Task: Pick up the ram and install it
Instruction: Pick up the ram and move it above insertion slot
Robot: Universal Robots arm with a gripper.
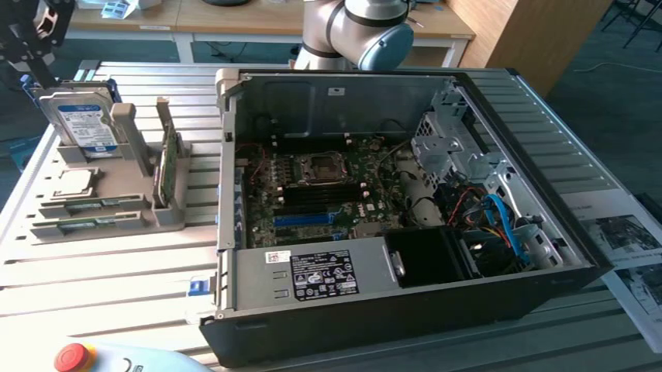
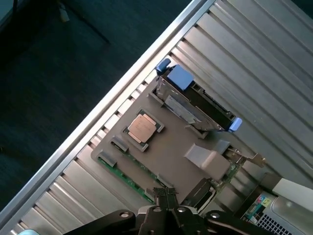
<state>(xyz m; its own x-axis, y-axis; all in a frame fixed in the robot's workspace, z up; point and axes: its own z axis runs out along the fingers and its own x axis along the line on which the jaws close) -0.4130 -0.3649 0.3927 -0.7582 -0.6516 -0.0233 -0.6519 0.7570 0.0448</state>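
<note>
The ram [image 1: 166, 164] is a thin green stick standing on edge in a slot at the exterior view's front left of a grey holder [image 1: 124, 213]. It sits on the slatted table beside the open computer case [image 1: 414, 310]. The green motherboard [image 1: 321, 194] lies on the case floor. My gripper [image 1: 34, 58] hangs high above the holder's far corner, near the hard drive, well apart from the ram. In the wrist view the fingers [image 2: 166, 215] are shut together with nothing between them, looking down on the holder [image 2: 166, 152].
The holder also carries an upright silver, blue-labelled hard drive [image 1: 81, 124] [image 2: 195, 95], a square processor [image 1: 74, 183] [image 2: 143, 128] and an upright green expansion card. A red stop button [image 1: 73, 356] sits at the table's front. The table edge [image 2: 122, 90] runs close by.
</note>
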